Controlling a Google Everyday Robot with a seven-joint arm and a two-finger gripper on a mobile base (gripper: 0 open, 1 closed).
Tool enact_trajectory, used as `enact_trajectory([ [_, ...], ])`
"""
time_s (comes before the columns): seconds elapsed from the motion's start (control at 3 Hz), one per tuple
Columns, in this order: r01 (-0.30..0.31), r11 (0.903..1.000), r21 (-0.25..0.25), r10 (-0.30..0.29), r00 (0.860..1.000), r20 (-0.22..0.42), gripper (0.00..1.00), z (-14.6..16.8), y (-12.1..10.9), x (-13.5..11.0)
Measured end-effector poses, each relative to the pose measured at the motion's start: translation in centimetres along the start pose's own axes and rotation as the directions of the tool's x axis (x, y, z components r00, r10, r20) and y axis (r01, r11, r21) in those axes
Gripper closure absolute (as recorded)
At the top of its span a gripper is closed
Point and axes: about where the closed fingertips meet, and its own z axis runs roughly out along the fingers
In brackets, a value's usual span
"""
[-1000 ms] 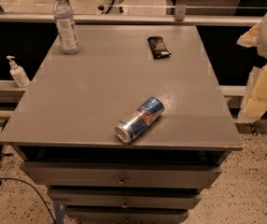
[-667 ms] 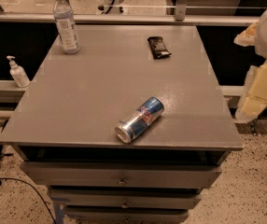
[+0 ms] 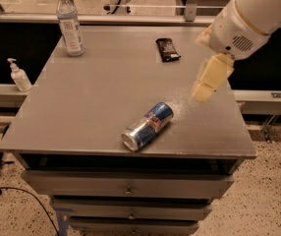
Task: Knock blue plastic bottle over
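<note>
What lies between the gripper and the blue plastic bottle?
In the camera view, mostly bare tabletop; a small dark packet lies just behind that line. The gripper hangs at right, the blue plastic bottle stands back left.

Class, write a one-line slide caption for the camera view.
Gripper hovers over the right of the table; blue plastic bottle stands upright at far-left corner, can lying near front.

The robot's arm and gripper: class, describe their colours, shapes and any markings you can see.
The arm is a bulky, rounded white casing with a thin tan ring around it and a patch of small grey vent holes. The gripper, above the right side of the grey table, is pale cream and blocky. No cables or lettering show.
</note>
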Motion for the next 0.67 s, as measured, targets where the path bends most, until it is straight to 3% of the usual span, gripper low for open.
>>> enact_trajectory([
  [0.33,-0.014,0.9997,-0.022,0.018,0.987,0.162,0.00,3.7,-2.7,-5.2],
  [0.67,-0.070,0.9968,-0.039,0.079,0.935,0.347,0.00,6.2,-4.8,-10.5],
])
